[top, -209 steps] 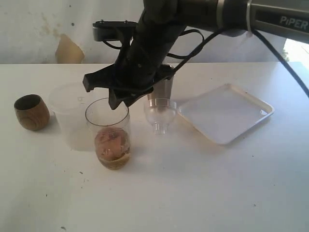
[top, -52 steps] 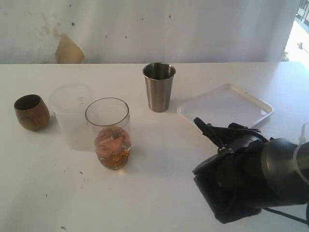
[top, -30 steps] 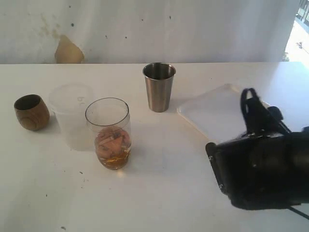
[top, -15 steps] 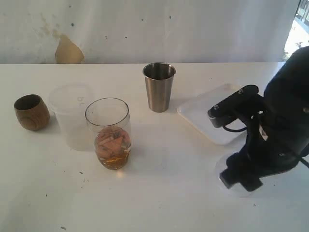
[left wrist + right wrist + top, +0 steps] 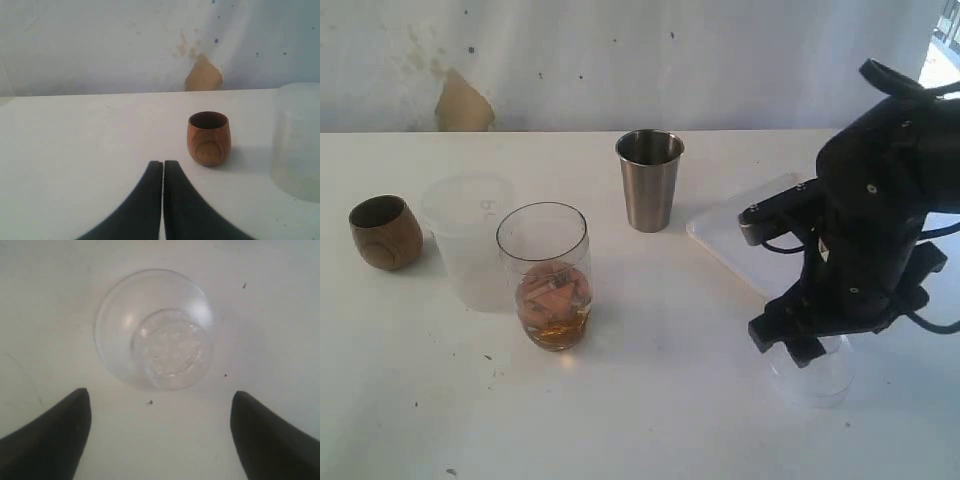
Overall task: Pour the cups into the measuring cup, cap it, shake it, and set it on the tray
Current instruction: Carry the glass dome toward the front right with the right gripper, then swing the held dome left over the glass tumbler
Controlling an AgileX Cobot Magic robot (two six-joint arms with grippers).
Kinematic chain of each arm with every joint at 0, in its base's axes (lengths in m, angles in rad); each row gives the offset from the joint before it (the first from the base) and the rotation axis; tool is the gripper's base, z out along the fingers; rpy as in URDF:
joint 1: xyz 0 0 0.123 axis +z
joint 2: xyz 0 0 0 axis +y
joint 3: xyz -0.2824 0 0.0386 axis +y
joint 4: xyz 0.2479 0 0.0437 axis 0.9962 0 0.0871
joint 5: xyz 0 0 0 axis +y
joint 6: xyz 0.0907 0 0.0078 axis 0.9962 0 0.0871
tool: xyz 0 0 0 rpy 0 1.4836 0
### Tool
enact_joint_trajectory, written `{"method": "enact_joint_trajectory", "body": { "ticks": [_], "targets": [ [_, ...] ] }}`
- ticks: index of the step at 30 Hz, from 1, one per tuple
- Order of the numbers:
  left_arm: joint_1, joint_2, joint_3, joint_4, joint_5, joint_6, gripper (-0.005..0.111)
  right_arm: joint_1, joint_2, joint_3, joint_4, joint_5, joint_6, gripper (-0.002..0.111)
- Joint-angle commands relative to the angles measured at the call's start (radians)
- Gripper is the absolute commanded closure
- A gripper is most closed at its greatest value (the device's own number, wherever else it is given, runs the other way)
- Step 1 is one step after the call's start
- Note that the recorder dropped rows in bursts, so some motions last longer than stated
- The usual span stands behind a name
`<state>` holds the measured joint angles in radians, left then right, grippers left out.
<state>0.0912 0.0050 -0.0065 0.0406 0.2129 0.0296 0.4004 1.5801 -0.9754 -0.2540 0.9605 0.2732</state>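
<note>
Measuring cup [image 5: 544,272] stays put; right jaws have come down, wide, above the clear cap [image 5: 156,330].

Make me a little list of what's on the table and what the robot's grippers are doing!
wooden cup: upright, far left
frosted cup: just behind the measuring cup
measuring cup: uncapped, brownish stuff at the bottom
steel tumbler: upright, between measuring cup and tray
tray: right side, partly hidden by the arm
clear cap: lying on the table
right gripper: open, over the clear cap
left gripper: shut, holding nothing
</note>
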Motion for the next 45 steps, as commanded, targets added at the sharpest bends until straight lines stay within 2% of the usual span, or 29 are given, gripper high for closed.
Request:
{"method": "enact_joint_trajectory", "body": {
  "ticks": [1, 8, 17, 19, 24, 26, 34, 37, 40, 45],
  "targets": [
    [0.001, -0.005, 0.006, -0.006, -0.01, -0.002, 0.106, -0.066, 0.003, -0.015, -0.002, -0.017, 0.023, 0.037],
    [0.001, -0.005, 0.006, -0.006, -0.01, -0.002, 0.106, -0.129, 0.047, -0.015, 0.132, -0.075, -0.009, 0.05],
    [0.001, -0.005, 0.006, -0.006, -0.01, -0.002, 0.106, -0.129, 0.079, -0.015, 0.153, -0.143, -0.009, 0.052],
    [0.001, -0.005, 0.006, -0.006, -0.01, -0.002, 0.106, -0.129, 0.079, -0.015, 0.153, -0.145, -0.009, 0.062],
    [0.001, -0.005, 0.006, -0.006, -0.01, -0.002, 0.106, -0.129, 0.079, -0.015, 0.15, -0.145, -0.033, 0.099],
    [0.001, -0.005, 0.006, -0.006, -0.01, -0.002, 0.106, -0.129, 0.079, -0.015, 0.158, -0.141, -0.068, 0.108],
    [0.001, -0.005, 0.006, -0.006, -0.01, -0.002, 0.106, -0.129, 0.014, -0.103, 0.254, 0.006, -0.169, 0.108],
    [0.001, -0.005, 0.006, -0.006, -0.01, -0.002, 0.106, -0.127, -0.009, -0.202, 0.353, 0.124, -0.221, 0.108],
    [0.001, -0.005, 0.006, -0.006, -0.01, -0.002, 0.106, -0.099, -0.002, -0.33, 0.361, 0.261, -0.226, 0.108],
    [0.001, -0.005, 0.006, -0.006, -0.01, -0.002, 0.106, -0.019, 0.034, -0.551, 0.355, 0.261, -0.156, 0.108]
  ]
}}
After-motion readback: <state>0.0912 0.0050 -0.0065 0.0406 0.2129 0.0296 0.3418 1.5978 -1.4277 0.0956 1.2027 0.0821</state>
